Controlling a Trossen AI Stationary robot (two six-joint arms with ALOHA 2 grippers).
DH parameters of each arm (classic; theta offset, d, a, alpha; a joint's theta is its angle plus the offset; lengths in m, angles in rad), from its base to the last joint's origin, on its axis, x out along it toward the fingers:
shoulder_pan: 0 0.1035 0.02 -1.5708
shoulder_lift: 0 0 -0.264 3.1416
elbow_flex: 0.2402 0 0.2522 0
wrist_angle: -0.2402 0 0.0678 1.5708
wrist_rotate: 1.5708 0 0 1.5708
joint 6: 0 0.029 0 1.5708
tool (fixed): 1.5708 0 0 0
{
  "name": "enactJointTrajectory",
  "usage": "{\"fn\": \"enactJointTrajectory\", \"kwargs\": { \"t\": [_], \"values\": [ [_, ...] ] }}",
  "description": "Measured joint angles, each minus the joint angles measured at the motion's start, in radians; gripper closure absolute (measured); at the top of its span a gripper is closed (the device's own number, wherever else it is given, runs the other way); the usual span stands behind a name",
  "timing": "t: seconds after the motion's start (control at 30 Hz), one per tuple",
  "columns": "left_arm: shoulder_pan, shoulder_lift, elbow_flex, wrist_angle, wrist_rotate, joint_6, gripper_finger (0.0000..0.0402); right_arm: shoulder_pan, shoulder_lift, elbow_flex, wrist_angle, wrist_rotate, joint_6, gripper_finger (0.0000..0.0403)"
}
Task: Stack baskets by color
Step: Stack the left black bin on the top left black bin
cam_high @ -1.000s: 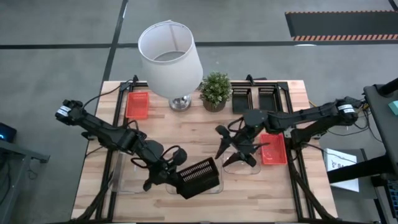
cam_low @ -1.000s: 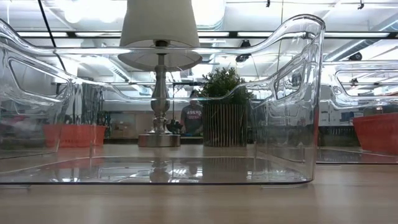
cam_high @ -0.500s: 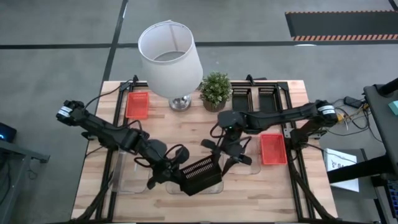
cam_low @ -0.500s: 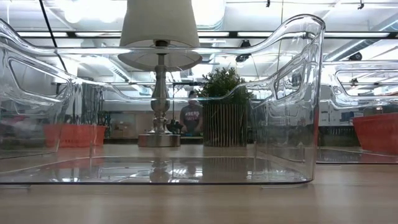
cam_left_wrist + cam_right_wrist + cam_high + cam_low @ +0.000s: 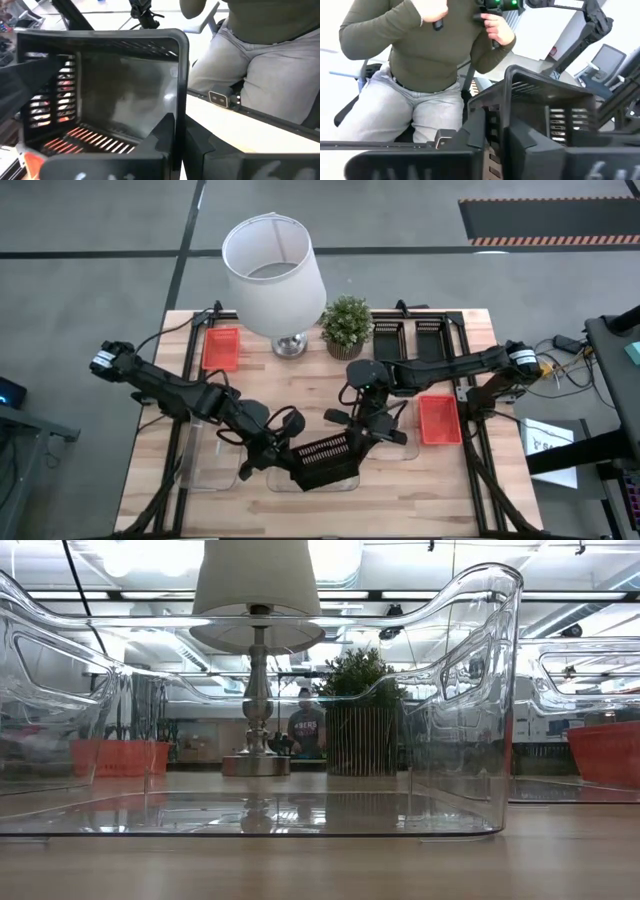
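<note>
A black slatted basket (image 5: 322,460) hangs above the near middle of the table, over a clear basket (image 5: 310,478). My left gripper (image 5: 283,458) is shut on its left end and my right gripper (image 5: 352,435) on its right end. More clear baskets sit at the near left (image 5: 208,458) and right of centre (image 5: 390,436). Red baskets lie at the far left (image 5: 222,348) and at the right (image 5: 438,418). Two black baskets (image 5: 408,338) rest at the far right. The low view shows clear baskets (image 5: 250,710) and neither gripper. My left gripper pinches the black basket's end wall (image 5: 179,90), one finger (image 5: 161,137) inside the basket and the other (image 5: 202,147) outside. The fingers come from the table's left, slanting down. The basket is lifted clear and tipped, a slatted side facing up. My right gripper pinches the black basket's opposite end wall (image 5: 496,107) between its two fingers (image 5: 475,127), coming from the far right, nearly level. The basket (image 5: 550,107) hangs clear of the table between the two grippers.
A lamp with a white shade (image 5: 272,265) and a small potted plant (image 5: 347,325) stand at the far middle. A person sits beyond the near edge in both wrist views. Bare wood lies between the lamp and the held basket.
My right gripper has gone from over the clear basket beside the red one toward the table's near edge, turned, and shut on the black basket's right end. My left gripper has kept its hold, and the basket stays lifted.
</note>
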Motion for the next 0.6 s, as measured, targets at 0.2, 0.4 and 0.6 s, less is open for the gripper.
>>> {"fn": "enactJointTrajectory", "kwargs": {
  "t": [0.2, 0.4, 0.6],
  "values": [
    [0.022, -0.004, 0.000, -0.003, -0.002, -0.023, 0.0343, 0.001, 0.000, 0.000, -0.012, 0.002, -0.007, 0.0393],
    [0.030, -0.021, 0.002, -0.024, -0.027, -0.025, 0.0264, -0.003, -0.009, 0.000, -0.061, 0.055, -0.015, 0.0395],
    [0.031, -0.069, 0.001, -0.105, -0.164, -0.027, 0.0221, -0.002, -0.045, 0.000, -0.162, 0.212, -0.020, 0.0395]
  ]
}}
